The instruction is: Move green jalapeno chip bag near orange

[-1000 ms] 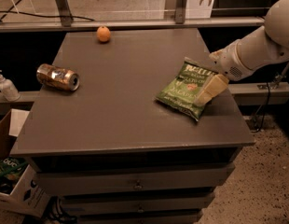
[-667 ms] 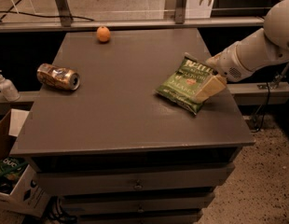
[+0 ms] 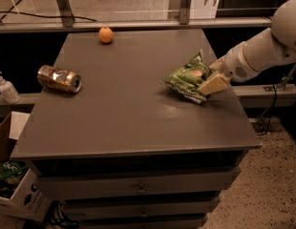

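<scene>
1. I see the gripper (image 3: 210,86) at the right side of the table (image 3: 124,113), its arm reaching in from beyond the right edge.
2. It is clamped on the right end of the green jalapeno chip bag (image 3: 185,78); one pale finger (image 3: 215,83) lies across the bag's top.
3. The bag sits right of the table's middle, tilted, with its gripped end raised and its left end low against the surface.
4. The orange (image 3: 106,34) rests near the far edge, left of centre, well apart from the bag.
5. A crushed can (image 3: 58,78) lies on its side near the left edge.
6. A pump bottle (image 3: 5,88) stands off the table at the left.
</scene>
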`<state>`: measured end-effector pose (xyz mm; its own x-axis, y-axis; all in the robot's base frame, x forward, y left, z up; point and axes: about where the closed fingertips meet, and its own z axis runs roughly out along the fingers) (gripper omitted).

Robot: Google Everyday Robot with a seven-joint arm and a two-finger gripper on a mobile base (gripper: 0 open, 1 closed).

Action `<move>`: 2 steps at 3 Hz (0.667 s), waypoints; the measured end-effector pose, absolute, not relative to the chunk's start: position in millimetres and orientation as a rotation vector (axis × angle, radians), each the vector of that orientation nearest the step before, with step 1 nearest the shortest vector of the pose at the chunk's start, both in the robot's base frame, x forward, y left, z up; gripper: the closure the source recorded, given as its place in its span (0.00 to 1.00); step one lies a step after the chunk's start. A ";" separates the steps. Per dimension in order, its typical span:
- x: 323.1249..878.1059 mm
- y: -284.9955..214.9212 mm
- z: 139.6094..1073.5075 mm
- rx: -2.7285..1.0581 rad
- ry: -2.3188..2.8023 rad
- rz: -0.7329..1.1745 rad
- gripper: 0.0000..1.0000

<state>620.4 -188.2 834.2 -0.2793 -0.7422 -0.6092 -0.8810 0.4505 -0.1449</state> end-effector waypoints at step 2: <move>636.0 -162.3 869.1 -1.225 1.992 0.379 1.00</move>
<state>636.0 -162.3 869.1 -0.2570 -0.6348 -0.7287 -0.8579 0.4969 -0.1303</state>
